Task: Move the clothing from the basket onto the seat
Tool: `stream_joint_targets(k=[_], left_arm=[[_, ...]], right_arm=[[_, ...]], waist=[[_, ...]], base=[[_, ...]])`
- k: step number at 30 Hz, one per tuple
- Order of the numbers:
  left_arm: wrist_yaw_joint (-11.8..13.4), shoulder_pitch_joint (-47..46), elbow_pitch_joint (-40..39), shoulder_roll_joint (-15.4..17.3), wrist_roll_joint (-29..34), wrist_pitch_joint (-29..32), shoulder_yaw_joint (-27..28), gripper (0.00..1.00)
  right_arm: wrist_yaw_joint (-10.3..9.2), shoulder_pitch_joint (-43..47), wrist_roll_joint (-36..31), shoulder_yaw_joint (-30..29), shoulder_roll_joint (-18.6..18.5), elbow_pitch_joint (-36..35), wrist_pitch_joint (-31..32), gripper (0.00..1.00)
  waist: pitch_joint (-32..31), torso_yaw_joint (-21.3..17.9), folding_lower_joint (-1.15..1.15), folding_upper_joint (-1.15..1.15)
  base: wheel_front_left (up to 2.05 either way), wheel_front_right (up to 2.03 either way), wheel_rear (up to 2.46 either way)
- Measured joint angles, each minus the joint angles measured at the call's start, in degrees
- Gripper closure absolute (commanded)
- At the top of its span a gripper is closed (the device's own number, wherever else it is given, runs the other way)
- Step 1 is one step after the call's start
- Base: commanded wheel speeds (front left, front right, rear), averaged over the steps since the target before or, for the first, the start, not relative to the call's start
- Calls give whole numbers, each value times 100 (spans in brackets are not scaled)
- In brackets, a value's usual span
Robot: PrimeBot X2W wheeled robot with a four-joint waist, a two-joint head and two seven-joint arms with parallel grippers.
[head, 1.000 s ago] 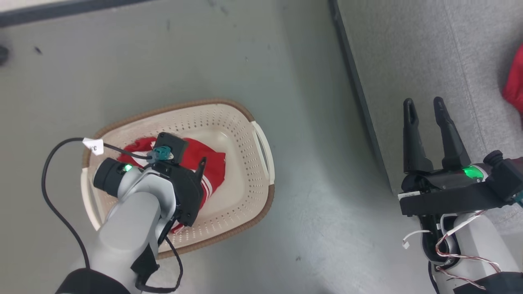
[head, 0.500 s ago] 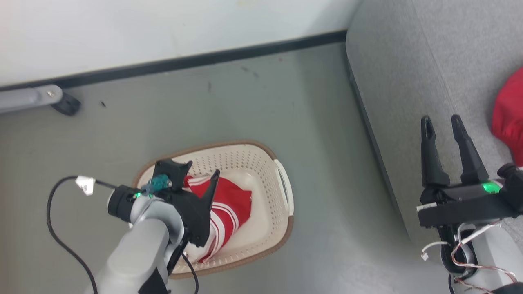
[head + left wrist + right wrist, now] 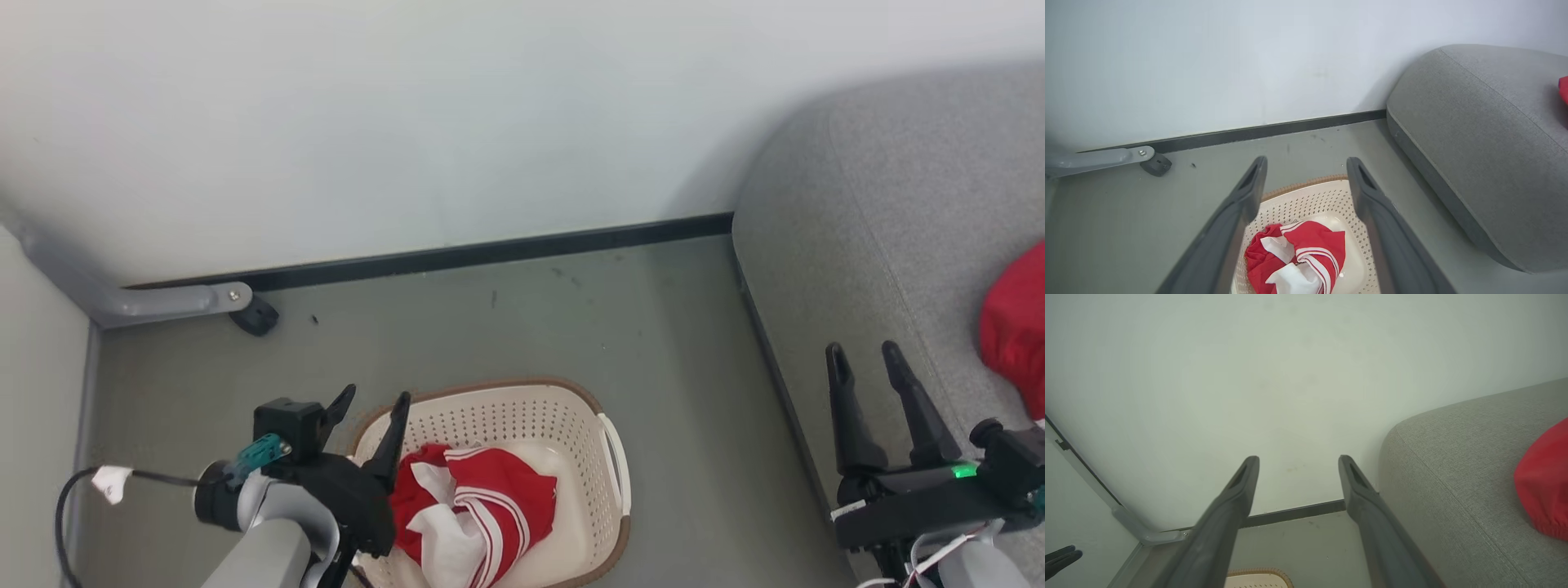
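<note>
Just below the left gripper (image 3: 374, 400) — jaws spread wide, empty — the clothing (image 3: 490, 506) lies bunched in the basket (image 3: 506, 412), well apart from the right gripper (image 3: 862, 355), also spread.

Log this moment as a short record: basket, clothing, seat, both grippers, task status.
basket: on the floor, left of the seat
clothing: red-and-white bundle, inside the basket
red garment: lying on the seat
left gripper: open, empty, by the basket's left end
right gripper: open, empty, near the seat's edge
task: unfinished, clothing left in the basket
</note>
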Motion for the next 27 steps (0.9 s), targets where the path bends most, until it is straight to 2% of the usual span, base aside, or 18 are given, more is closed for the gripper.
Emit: stream_joint_targets(k=[7,12,22,27], left_arm=[[218,769,-722,268,-199,-20,526,0],[516,1396,-1510,414,-341,-20,948,0],[1068,2397,-3270,655,13,-21,1393,0],[1160,2800,-3840,732,137,-22,1564,0]], right_arm=[[0,426,290,131,3,-119,0,0],[0,573,381,188,-32,-288,0,0],[0,876,441,160,-157,-619,0,0],[0,1019,441,175,-179,-694,0,0]], waist=[[-536,175,0,0],[-826,261,0,0],[-1055,315,0,0],[-1053,301,1,0]], base=[[0,0,0],[0,0,0],[0,0,0],[0,0,0]])
